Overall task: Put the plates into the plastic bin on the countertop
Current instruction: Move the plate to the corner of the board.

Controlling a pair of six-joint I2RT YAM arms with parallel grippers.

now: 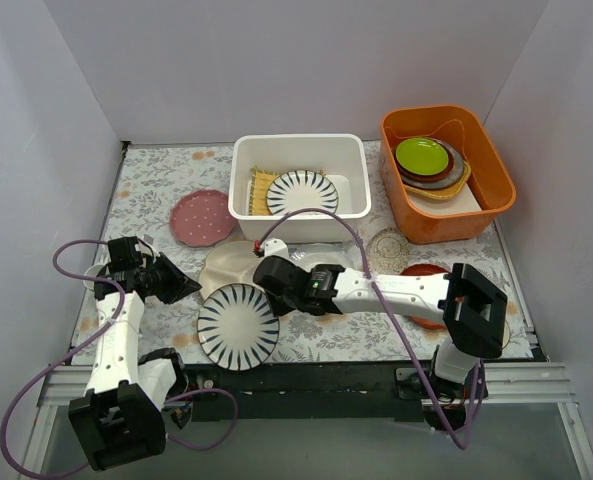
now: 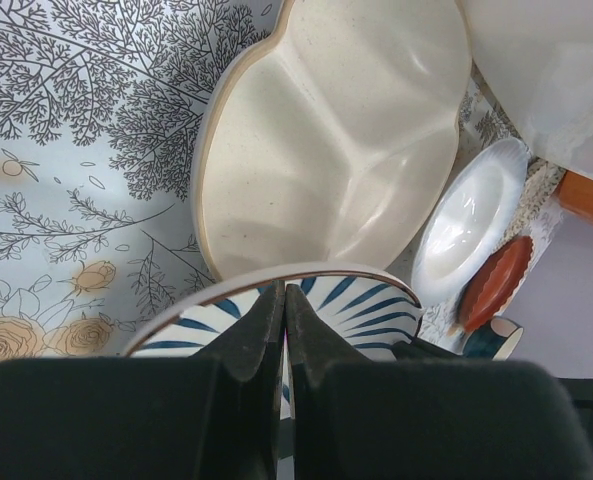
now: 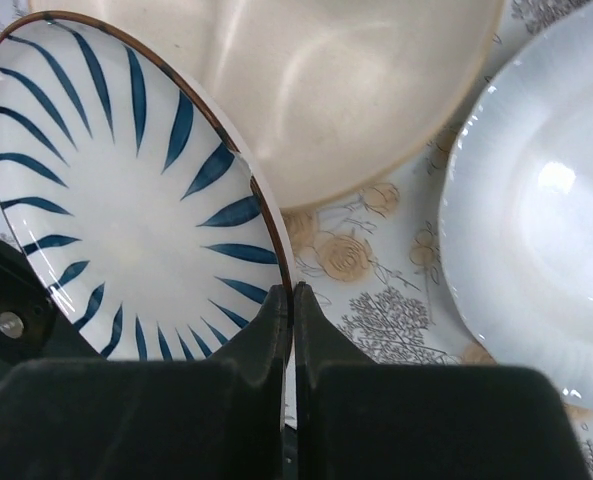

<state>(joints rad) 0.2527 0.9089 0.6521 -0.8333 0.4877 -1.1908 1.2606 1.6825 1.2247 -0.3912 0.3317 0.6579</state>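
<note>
My right gripper point(image 1: 263, 288) point(image 3: 292, 290) is shut on the rim of a white plate with dark-blue stripes point(image 1: 238, 325) point(image 3: 106, 200) and holds it tilted near the front edge of the countertop point(image 1: 156, 185). My left gripper point(image 1: 194, 290) point(image 2: 284, 290) is shut and empty, its tips over that plate point(image 2: 366, 300). The white plastic bin point(image 1: 301, 142) holds a second striped plate point(image 1: 302, 192). A cream three-section plate point(image 1: 231, 265) point(image 2: 336, 130) point(image 3: 356, 90) lies just behind the held plate. A glossy white plate point(image 3: 546, 220) point(image 2: 471, 225) lies under my right arm.
A pink dotted plate point(image 1: 201, 217) lies left of the bin. A beige lacy plate point(image 1: 388, 245) and a red-brown plate point(image 1: 421, 270) lie at the right. The orange tub point(image 1: 446, 170) holds lime-green and brown dishes point(image 1: 422, 156). A yellow mat point(image 1: 261, 190) stands in the bin.
</note>
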